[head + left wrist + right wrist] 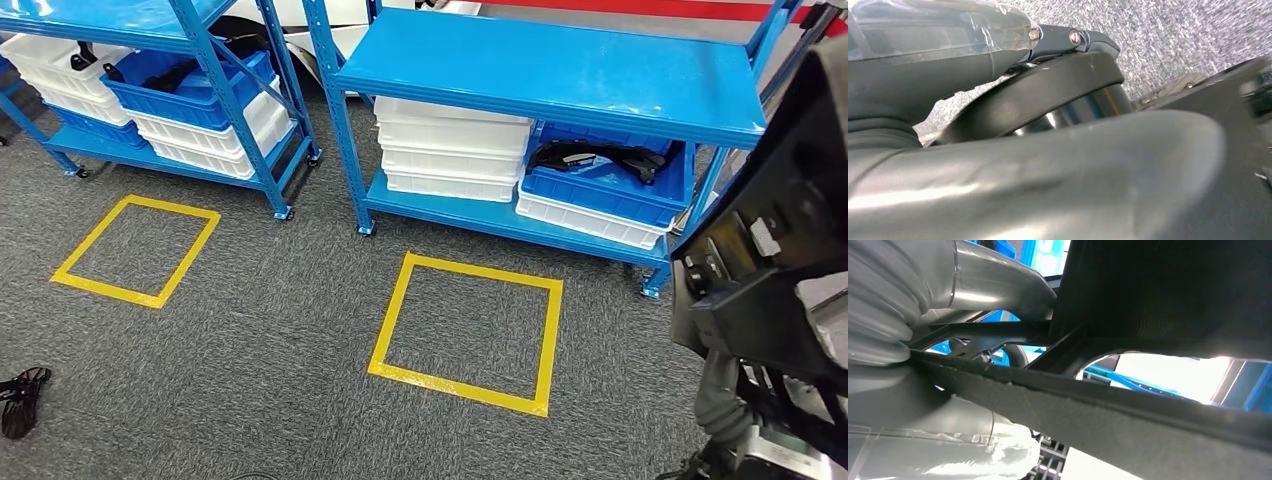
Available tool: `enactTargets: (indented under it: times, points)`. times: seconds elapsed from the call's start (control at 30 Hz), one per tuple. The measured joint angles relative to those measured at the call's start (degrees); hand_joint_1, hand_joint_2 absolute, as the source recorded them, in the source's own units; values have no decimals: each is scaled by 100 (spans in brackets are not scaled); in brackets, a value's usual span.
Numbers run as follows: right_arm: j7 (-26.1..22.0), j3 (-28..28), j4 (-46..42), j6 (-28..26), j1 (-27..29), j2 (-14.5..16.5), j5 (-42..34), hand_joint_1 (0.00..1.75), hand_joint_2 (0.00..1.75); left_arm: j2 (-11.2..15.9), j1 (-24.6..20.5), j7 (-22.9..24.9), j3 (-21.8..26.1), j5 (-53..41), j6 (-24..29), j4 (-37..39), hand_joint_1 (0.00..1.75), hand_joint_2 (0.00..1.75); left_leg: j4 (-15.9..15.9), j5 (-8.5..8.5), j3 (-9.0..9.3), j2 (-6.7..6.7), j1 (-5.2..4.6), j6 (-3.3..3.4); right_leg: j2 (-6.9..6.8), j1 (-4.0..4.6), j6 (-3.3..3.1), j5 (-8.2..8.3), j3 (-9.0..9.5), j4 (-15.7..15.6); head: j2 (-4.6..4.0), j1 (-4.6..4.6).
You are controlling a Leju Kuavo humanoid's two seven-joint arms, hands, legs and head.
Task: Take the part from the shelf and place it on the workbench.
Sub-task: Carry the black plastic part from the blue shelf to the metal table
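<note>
Item 1. The part (780,230): a large black moulded piece, seen at the right edge of the head view, raised clear of the grey carpet and off the shelf. In the right wrist view the same black part (1168,295) lay against the right hand (908,340), a flat felt-edged rib of it crossing just in front of the ribbed wrist cover. The right hand was judged clamped on the part, its fingers mostly hidden by it.

Item 2. The left hand (1023,165): grey cover and thumb close to the lens, above the carpet, beside dark curved surfaces. Whether its fingers were apart or closed on anything could not be told.

Item 3. The right-hand shelf (560,60): blue steel, 2 tiers. Its lower tier carried a stack of white bins (450,145) toward the left end and a blue bin (605,185) with further black parts toward the right end.

Item 4. Floor: 2 yellow tape squares, 1 before this shelf (470,330).

Item 5. Workbench: not visible.

Risk, judged: the part was bulky and hid much of the head view, so on turning it could strike the shelf post or slip from a grip on a thin rib.
</note>
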Motion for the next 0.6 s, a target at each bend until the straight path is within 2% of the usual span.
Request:
enactTargets:
  times: [0.03,0.07,0.2,0.47,0.6]
  points:
    - [0,-1,0,0,-1,0,4,175,175,-1,3,4,-1,-10,-1,0,175,131,-318,95,135,-2,-4,23,6,7,22,-2,-16,18,0,0]
    - [1,-2,0,0,-2,0,10,175,175,-4,3,4,-2,-27,0,-1,175,175,-506,127,196,-5,-6,37,10,21,35,-18,-40,41,0,4]
    - [0,-27,0,-1,7,0,34,175,175,-7,-25,5,-7,-143,-2,7,175,175,-600,107,190,-25,-22,54,8,27,11,-30,-73,49,0,15]
    - [-17,-92,1,0,-14,0,-50,175,175,15,-103,26,-58,-193,35,68,175,175,-596,97,191,-28,-60,112,10,-7,95,-3,-51,1,0,14]
    - [-17,-92,11,2,-86,0,-103,175,175,15,-135,144,-58,-83,57,68,175,175,-597,92,198,-27,-69,120,9,-16,110,-8,-47,-1,0,14]
